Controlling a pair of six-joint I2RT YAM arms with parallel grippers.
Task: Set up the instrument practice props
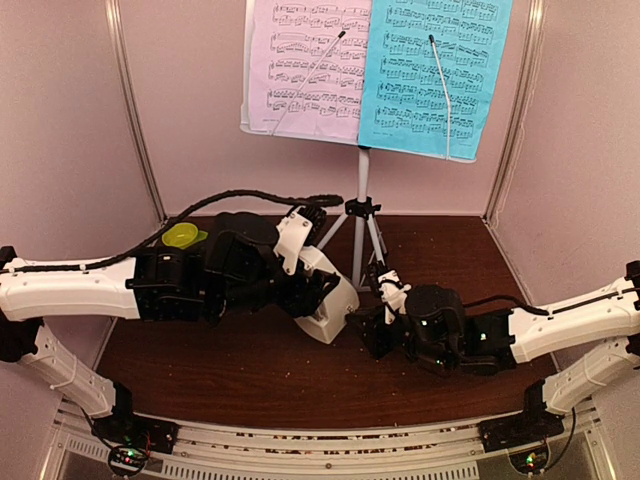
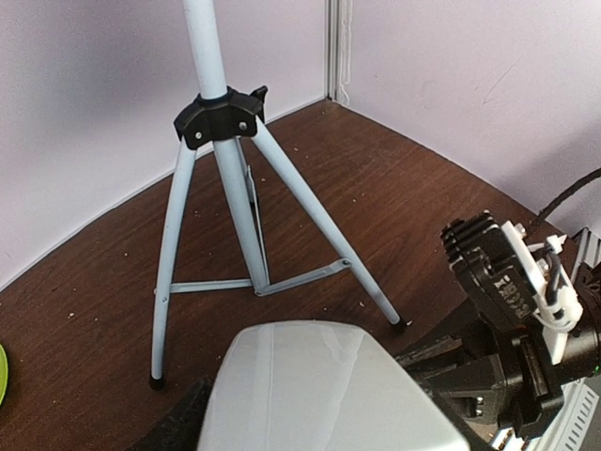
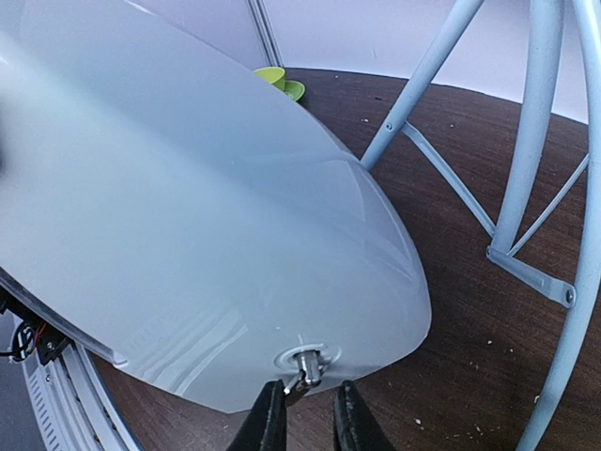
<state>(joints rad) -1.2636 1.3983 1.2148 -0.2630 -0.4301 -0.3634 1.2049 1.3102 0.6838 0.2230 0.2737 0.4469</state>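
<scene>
Left tool (image 1: 318,286) clamps tilted metronome (image 1: 332,318); right tool (image 3: 307,393) straddles knob (image 3: 306,365), can't tell if pinched. Off-centre tug, metronome twists loose, clips tripod (image 2: 222,116).

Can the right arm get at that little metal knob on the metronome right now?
Likely yes: the right gripper is at the metal knob on the metronome, fingers open on either side, nothing between.

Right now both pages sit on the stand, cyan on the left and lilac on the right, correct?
No, swapped: the lilac page is on the left of the music stand and the cyan page on the right, per the top external view.
</scene>
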